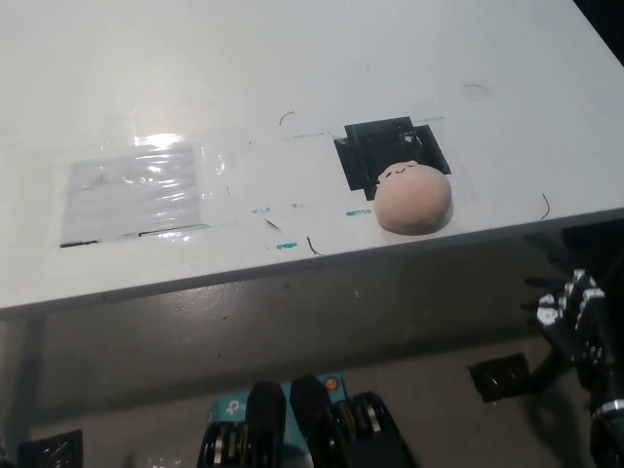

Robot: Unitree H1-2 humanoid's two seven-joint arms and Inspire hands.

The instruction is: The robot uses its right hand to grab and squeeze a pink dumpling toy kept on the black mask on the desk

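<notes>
A pink dumpling toy [413, 196] with a small drawn face sits on the white desk [292, 78], overlapping the lower right part of the black mask [375, 146]. It lies close to the desk's front edge. My black right hand [575, 317] hangs below the desk's edge at the far right, well apart from the toy, with its fingers spread and nothing in it. My white left hand does not show.
A shiny clear plastic sheet [136, 195] is taped to the desk at the left. Small teal tape marks [286, 245] and thin black lines dot the desk near its front edge. Grey floor [292, 322] lies beneath, with a black block [499, 378] on it.
</notes>
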